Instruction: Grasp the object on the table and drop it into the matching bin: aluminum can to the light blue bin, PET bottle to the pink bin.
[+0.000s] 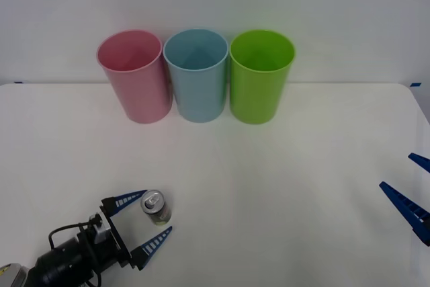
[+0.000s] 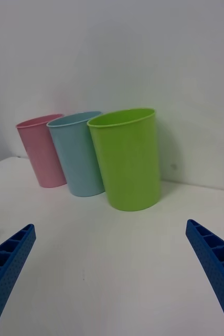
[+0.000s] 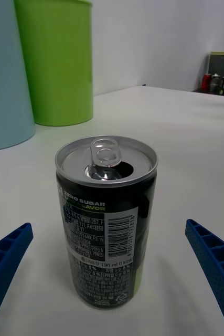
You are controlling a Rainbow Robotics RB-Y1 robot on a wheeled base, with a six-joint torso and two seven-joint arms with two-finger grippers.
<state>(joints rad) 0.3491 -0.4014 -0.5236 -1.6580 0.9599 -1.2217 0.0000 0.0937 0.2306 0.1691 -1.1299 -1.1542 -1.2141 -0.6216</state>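
One aluminum can (image 1: 155, 207) stands upright on the white bench (image 1: 282, 186) near its front edge, toward the left corner. The left end effector (image 1: 144, 220) is spread, one blue finger on each side of the can, not touching it. Three bins line the back edge: one pink bin (image 1: 134, 75), one light blue bin (image 1: 197, 74), one lime green bin (image 1: 261, 75). The right end effector (image 1: 411, 189) is spread at the right edge.
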